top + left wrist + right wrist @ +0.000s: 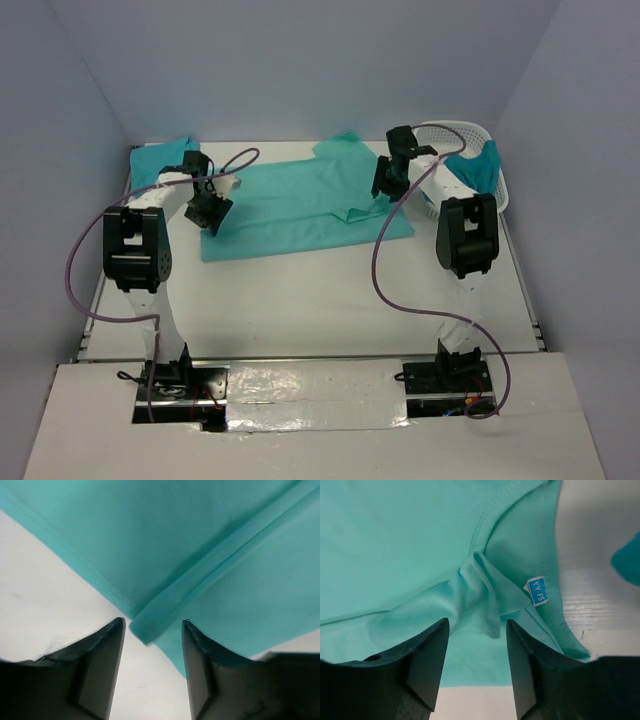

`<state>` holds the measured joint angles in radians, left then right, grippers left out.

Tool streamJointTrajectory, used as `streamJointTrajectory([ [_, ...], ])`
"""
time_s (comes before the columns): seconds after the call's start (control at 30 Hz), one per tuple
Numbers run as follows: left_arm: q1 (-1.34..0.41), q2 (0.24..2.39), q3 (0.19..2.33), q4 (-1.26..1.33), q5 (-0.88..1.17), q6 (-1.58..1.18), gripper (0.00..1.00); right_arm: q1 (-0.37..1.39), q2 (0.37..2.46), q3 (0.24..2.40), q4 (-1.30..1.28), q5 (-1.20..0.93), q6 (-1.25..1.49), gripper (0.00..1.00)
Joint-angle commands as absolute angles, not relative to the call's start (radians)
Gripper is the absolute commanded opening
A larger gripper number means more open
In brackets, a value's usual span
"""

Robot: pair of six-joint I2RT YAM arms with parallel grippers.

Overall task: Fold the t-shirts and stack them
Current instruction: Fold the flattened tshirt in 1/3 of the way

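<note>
**Tabletop (330, 300):** one shirt (290, 205) lies flat at centre, long side running L-R. A flap is doubled over near its right end.

**L pincer (210, 218):** at the shirt's left edge, near corner. Wrist view shows the fingers (107, 650) spread. The hemmed corner (142, 630) lies between them, not pinched, w/ bare tabletop to the left of it.

**R pincer (384, 190):** at the shirt's right end, by the neck opening. Fingers are spread. A bunched ridge (487, 605) of cloth lies between them, not gripped. The collar seam (480, 525) and a small blue-white label (536, 590) lie just beyond the tips.

**Other items:**
- 2nd shirt (160, 158): darker, folded flat at the far-left corner of the tabletop, apart from the centre shirt.
- 3rd shirt (484, 162): darker teal, lying in the basket.
- Basket (462, 130): white, at far right, just beside the R arm.
</note>
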<state>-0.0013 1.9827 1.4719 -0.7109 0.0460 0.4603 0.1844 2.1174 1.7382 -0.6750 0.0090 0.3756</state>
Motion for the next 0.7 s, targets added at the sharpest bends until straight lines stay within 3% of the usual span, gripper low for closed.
streamJointTrajectory([
  [0.0, 0.026, 1.993, 1.590, -0.719, 0.077, 0.342, 0.63, 0.179, 2.094, 1.850, -0.713, 0.084, 0.361, 0.58],
  [0.03, 0.031, 1.990, 1.609, -0.721, 0.083, 0.330, 0.99, 0.176, 2.089, 1.861, -0.732, 0.095, 0.347, 0.59],
  [0.13, 0.047, 1.961, 1.658, -0.700, 0.083, 0.292, 0.99, 0.178, 2.054, 1.862, -0.753, 0.118, 0.316, 0.60],
  [0.27, 0.072, 1.872, 1.680, -0.670, 0.089, 0.291, 0.97, 0.178, 1.910, 1.702, -0.739, 0.053, 0.279, 0.58],
  [0.3, 0.069, 1.858, 1.677, -0.693, 0.109, 0.308, 0.92, 0.178, 1.884, 1.659, -0.732, 0.052, 0.276, 0.57],
  [0.33, 0.068, 1.847, 1.669, -0.766, 0.132, 0.330, 0.73, 0.176, 1.859, 1.616, -0.723, 0.020, 0.276, 0.53],
  [0.4, 0.067, 1.821, 1.588, -0.817, 0.158, 0.331, 0.25, 0.173, 1.821, 1.505, -0.684, 0.020, 0.285, 0.50],
  [0.43, 0.067, 1.818, 1.548, -0.839, 0.160, 0.337, 0.28, 0.169, 1.819, 1.482, -0.674, 0.044, 0.296, 0.54],
  [0.47, 0.067, 1.824, 1.475, -0.838, 0.158, 0.337, 0.43, 0.152, 1.824, 1.454, -0.661, 0.048, 0.319, 0.57],
  [0.6, 0.069, 1.856, 1.356, -0.735, 0.111, 0.295, 0.79, 0.123, 1.864, 1.422, -0.618, 0.026, 0.388, 0.68],
  [0.67, 0.069, 1.870, 1.345, -0.698, 0.097, 0.282, 0.82, 0.121, 1.887, 1.431, -0.606, 0.035, 0.393, 0.70],
])
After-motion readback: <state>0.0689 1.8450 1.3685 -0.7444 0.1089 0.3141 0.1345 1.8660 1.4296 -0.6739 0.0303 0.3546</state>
